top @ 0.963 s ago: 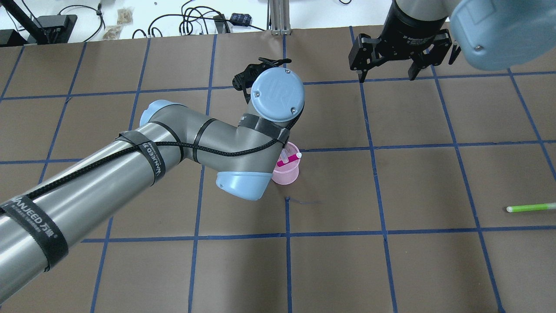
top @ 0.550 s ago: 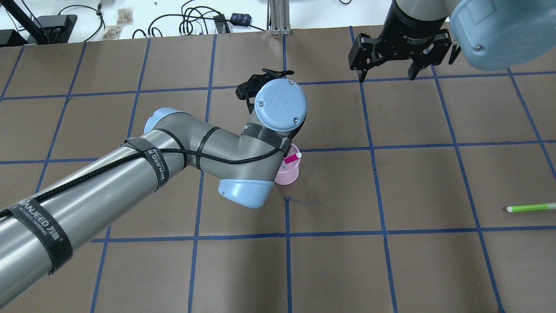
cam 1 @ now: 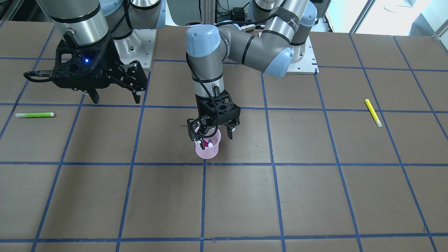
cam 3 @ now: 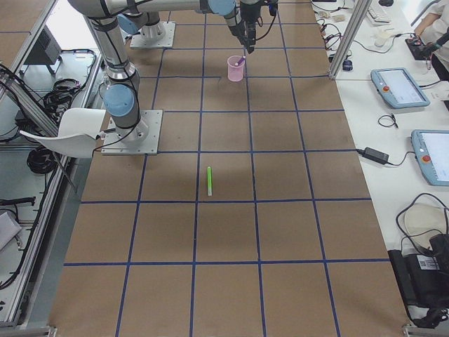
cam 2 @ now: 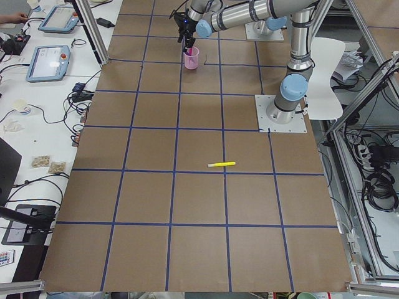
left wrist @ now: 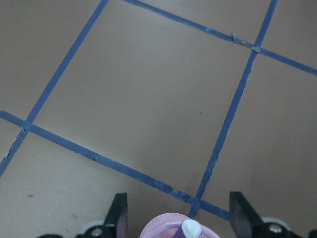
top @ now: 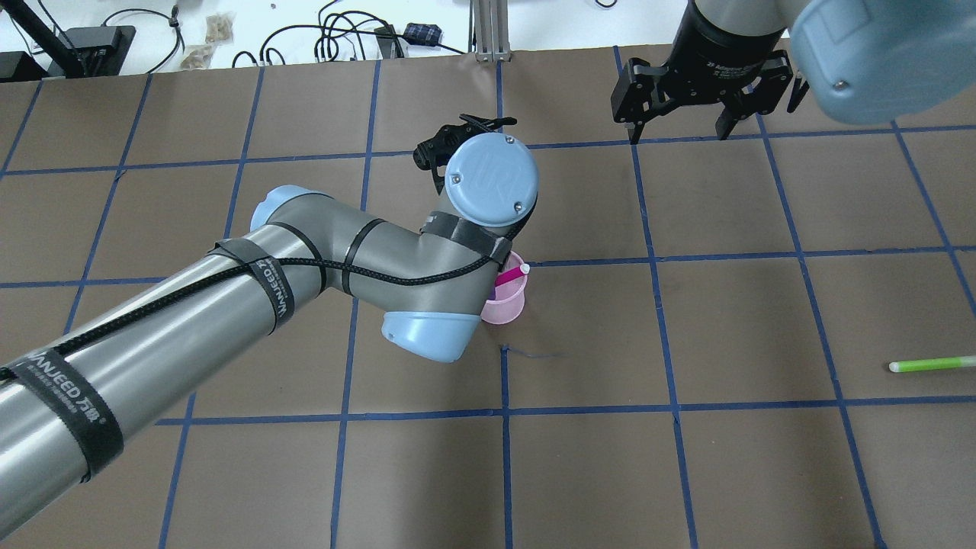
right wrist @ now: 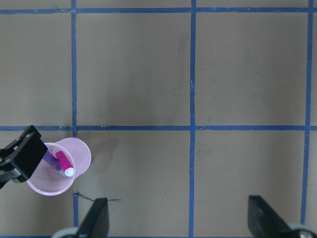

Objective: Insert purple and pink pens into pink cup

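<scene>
in the front-facing view the left gripper [cam 1: 211, 135] hung just over the pink cup [cam 1: 207, 151], its jaws spread wide on both sides of the rim and holding nothing; the pink pen [cam 1: 210, 143] stood inside the cup. the right gripper [cam 1: 115, 98] hovered well apart, also wide and empty, and a green pen [cam 1: 34, 114] and a yellow pen [cam 1: 373, 112] lay far off on the table [cam 1: 315, 196]. in the overhead view the left wrist covered part of the cup, and only the pink pen leaned out over the rim. the left wrist view showed the white-capped purple pen [left wrist: 190, 229] in the cup, between the open fingers [left wrist: 118, 215]. the right wrist view showed both pens together in the cup. so i judged the task as good as done; only the pulling back of the left arm seemed left. against the overhead picture of one second before, the left wrist had hardly moved and hid about as much of the cup, while the right arm had not moved.
</scene>
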### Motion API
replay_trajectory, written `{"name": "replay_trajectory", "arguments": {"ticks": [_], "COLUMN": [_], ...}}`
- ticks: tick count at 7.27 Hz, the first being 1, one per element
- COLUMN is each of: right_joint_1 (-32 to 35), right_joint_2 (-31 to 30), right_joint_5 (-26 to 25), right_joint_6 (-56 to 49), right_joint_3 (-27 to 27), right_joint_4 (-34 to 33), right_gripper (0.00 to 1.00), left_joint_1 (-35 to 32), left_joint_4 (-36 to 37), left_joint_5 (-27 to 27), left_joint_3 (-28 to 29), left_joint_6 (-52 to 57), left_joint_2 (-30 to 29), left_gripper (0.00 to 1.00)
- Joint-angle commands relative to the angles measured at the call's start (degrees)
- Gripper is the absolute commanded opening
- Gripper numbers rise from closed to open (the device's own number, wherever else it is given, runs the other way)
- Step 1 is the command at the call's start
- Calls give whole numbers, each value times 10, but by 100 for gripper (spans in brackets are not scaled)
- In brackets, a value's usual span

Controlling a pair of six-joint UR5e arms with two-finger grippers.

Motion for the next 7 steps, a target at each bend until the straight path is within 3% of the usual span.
{"name": "replay_trajectory", "arguments": {"ticks": [1, 3, 4, 6, 7], "right_joint_1": [0, 0, 0, 0, 0], "right_joint_2": [0, 0, 0, 0, 0], "right_joint_5": [1, 1, 1, 0, 1], "right_joint_6": [0, 0, 0, 0, 0], "right_joint_3": [0, 0, 0, 0, 0], "right_joint_4": [-1, -1, -2, -3, -3], "right_gripper": [100, 100, 100, 100, 100], "left_joint_1": [34, 121, 158, 244, 275], "left_joint_4": [-35, -181, -252, -358, -400], "left_joint_5": [-12, -105, -124, -123, -121], "left_joint_3": [28, 88, 109, 120, 121], "left_joint_6": [93, 163, 237, 400, 409], "left_joint_2": [14, 38, 56, 102, 133], "left_gripper": [100, 100, 100, 100, 100]}}
